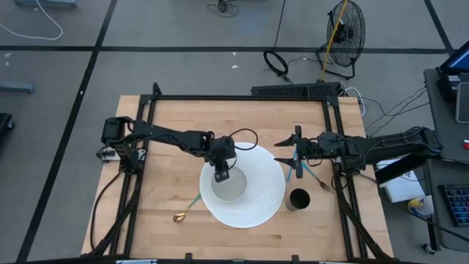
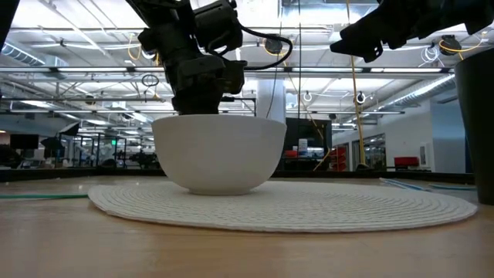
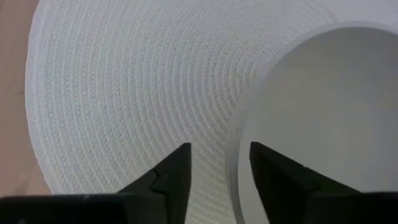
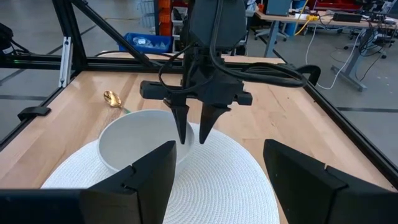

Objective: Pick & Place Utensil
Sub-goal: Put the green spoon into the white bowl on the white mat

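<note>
Left gripper (image 1: 222,174) mid-frame, fingers narrowly apart straddling round white ceramic bowl (image 1: 229,183) rim; right gripper (image 1: 287,161) centre-right, wide open, empty.

Gold-bowled spoon (image 1: 182,214) with a teal handle lies flat on the wood; beside the white mat's (image 1: 256,209) edge.

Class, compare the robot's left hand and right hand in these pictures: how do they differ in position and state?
The left hand points down at the rim of the white bowl, one finger on each side of the rim; the right hand is beside the placemat, near the dark cup. The left hand's fingers are narrowly parted; the right hand's are spread wide. Both hold nothing.
</note>
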You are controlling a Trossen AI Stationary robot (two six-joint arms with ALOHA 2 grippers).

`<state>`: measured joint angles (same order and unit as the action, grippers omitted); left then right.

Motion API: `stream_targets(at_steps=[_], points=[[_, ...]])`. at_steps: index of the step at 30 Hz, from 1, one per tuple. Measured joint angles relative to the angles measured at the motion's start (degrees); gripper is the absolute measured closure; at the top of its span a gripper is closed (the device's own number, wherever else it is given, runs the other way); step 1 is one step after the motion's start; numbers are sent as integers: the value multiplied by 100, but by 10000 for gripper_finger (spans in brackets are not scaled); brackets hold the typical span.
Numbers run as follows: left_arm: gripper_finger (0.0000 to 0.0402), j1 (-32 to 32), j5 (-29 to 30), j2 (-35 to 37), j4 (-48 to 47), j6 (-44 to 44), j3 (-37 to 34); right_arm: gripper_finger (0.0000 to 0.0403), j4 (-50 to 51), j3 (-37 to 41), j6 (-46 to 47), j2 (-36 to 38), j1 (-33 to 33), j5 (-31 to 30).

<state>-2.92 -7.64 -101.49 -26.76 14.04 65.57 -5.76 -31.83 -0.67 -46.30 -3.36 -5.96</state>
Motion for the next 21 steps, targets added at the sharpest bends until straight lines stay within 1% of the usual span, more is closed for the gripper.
stream_targets(at_steps=[7,11,14,16,18,21], points=[[183,-56,13,133,27,-60,-3,165,0,0,0,0,-2,0],[170,-106,52,406,54,-142,-6,165,4,2,12,-2,-2,0],[165,-154,191,774,-158,-264,-8,165,8,2,18,0,-1,0],[165,-196,378,1169,-467,-308,-8,165,42,2,44,-2,-1,0],[165,-199,732,1622,-944,-254,-6,165,64,2,95,-2,0,2],[165,-88,1350,2257,-1772,209,1,165,177,2,146,-2,-2,2]])
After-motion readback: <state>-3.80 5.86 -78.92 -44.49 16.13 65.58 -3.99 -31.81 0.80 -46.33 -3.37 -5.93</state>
